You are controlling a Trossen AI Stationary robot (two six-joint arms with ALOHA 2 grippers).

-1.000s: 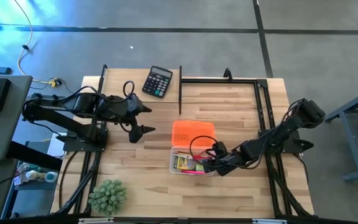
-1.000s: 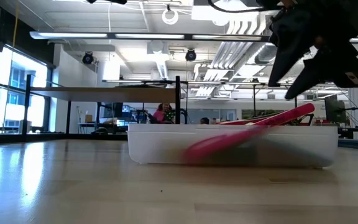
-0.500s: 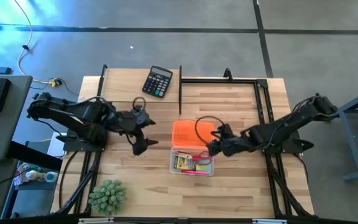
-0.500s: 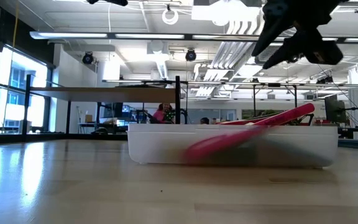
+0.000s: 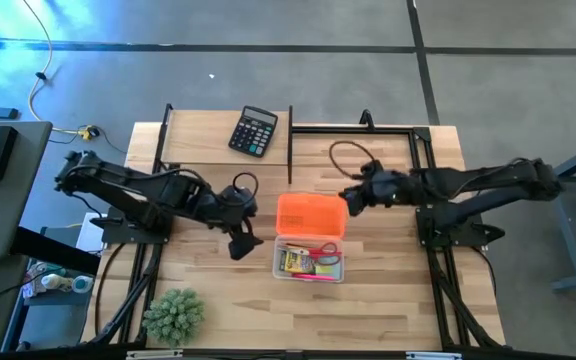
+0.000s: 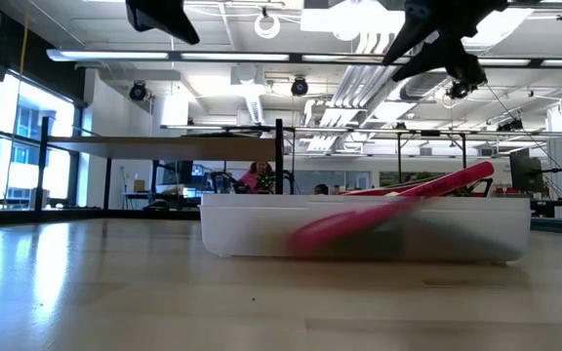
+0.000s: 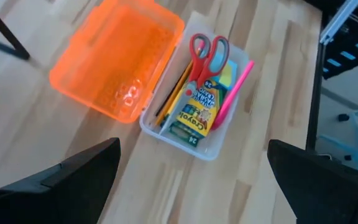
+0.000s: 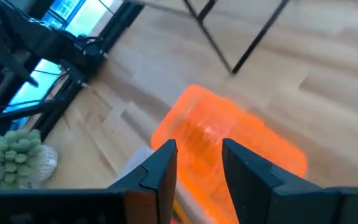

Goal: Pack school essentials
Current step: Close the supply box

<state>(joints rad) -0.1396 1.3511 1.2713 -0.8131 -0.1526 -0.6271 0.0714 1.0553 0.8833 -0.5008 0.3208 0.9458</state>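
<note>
Scissors [image 7: 207, 55], crayon pack [image 7: 197, 116], pencil [image 7: 172, 94] and pen [image 7: 234, 88] are seen lying in the clear box [image 5: 309, 260] mid-desk [image 5: 388, 300], its orange lid [image 5: 310, 215] flipped open behind it. The left tool [image 5: 241, 228] is held wide open and empty beside the box; the right tool [image 5: 349, 197], narrowly parted and empty, is poised just beside the lid. The lid is judged likely to jam when closed, since the pen is propped over the rim.

Left arm extended rightward over table; left gripper [image 5: 245, 232] raised, fingers [image 7: 73, 177] spread wide, nothing between them. Right arm stretched leftward, right gripper [image 5: 351, 197] aloft, fingers [image 8: 160, 168] narrowly parted, holding nothing.
</note>
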